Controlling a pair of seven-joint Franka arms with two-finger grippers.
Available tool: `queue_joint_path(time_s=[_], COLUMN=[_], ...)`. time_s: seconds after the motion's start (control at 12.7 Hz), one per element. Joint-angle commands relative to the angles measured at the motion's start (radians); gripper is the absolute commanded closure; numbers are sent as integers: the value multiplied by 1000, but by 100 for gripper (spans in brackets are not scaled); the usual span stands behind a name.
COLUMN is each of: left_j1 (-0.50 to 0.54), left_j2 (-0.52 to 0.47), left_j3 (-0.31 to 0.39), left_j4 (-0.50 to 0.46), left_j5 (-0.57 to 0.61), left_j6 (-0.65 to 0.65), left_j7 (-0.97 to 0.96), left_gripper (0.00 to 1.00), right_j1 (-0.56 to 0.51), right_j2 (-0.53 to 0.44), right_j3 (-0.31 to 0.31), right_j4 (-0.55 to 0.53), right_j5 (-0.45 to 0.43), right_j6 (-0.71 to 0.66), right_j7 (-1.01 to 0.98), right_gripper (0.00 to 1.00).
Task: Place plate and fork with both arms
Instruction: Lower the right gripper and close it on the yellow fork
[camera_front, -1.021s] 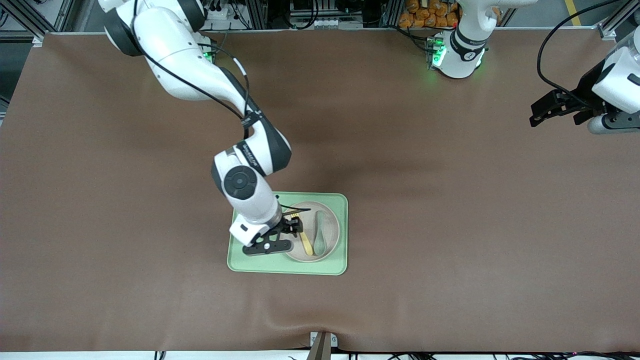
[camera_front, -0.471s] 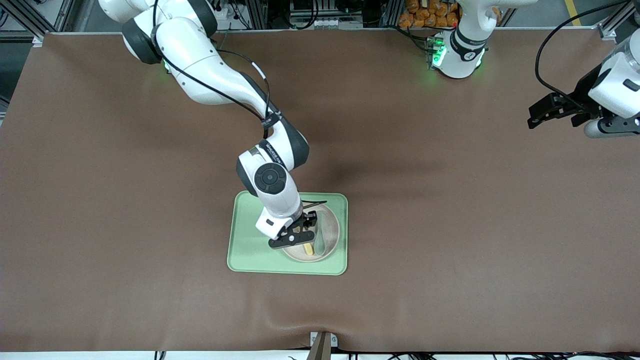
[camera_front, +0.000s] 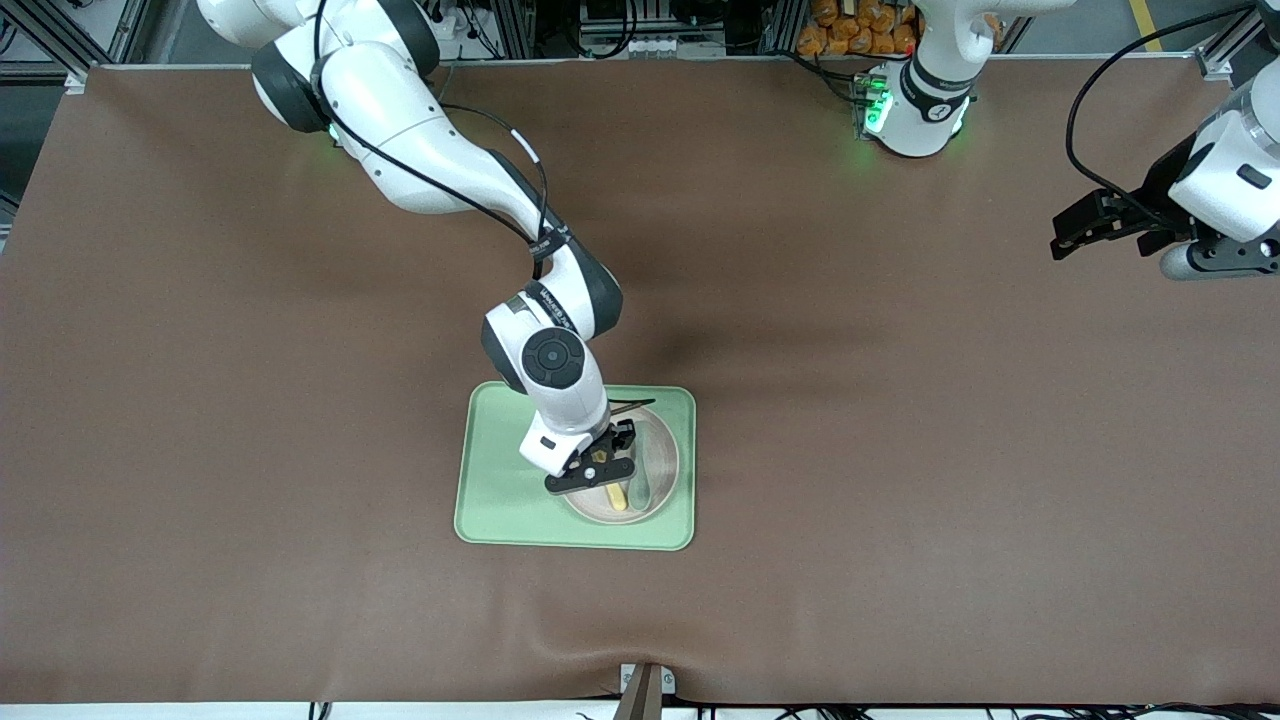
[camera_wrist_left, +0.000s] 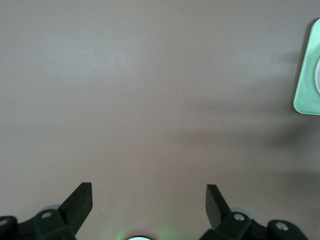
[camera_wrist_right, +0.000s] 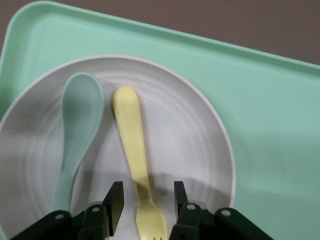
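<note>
The pale plate (camera_front: 668, 455) lies on the green tray (camera_front: 500, 485), at the tray's end toward the left arm. On the plate the yellow fork (camera_front: 617, 497) lies beside a grey-green spoon (camera_front: 641, 482). My right gripper (camera_front: 598, 470) is low over the plate. In the right wrist view the right gripper (camera_wrist_right: 148, 192) straddles the fork (camera_wrist_right: 131, 130) near its tines, open, with a gap showing on each side of the fork. The plate (camera_wrist_right: 190, 135) shows under it. My left gripper (camera_front: 1095, 232) waits open above bare table at the left arm's end, and the left gripper (camera_wrist_left: 148, 192) holds nothing.
The spoon (camera_wrist_right: 80, 117) lies parallel to the fork, just outside one finger. The tray's rim (camera_wrist_right: 270, 125) surrounds the plate. A corner of the tray (camera_wrist_left: 305, 95) shows in the left wrist view. A brown mat (camera_front: 900, 450) covers the table.
The right gripper has moved across the tray onto the plate and over the fork, and its jaws have narrowed around it. The left arm has shifted only slightly.
</note>
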Motion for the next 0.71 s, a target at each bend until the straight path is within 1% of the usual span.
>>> queue_joint_path(time_s=[0.0,0.16,0.24,0.31,0.63], left_j1=[-3,-4,-4,-1,-1], left_j2=[3,3,3,3,3], left_j3=[0,0,0,0,0], left_j4=[12,12,12,12,12], left_j5=[15,15,15,15,15], left_j6=[-14,-14,-14,-14,-14], left_j7=[11,11,11,11,11], left_gripper=[0,0,0,0,0], right_j1=[11,11,11,13,16], right_j2=[11,11,11,15,29], right_j3=[-7,-7,-9,-9,-9], right_j4=[7,7,7,7,7], right_j5=[-31,-29,-31,-31,-32], right_j6=[13,15,15,23,33], right_j7=[25,29,29,29,29], right_gripper=[52,54,60,61,58])
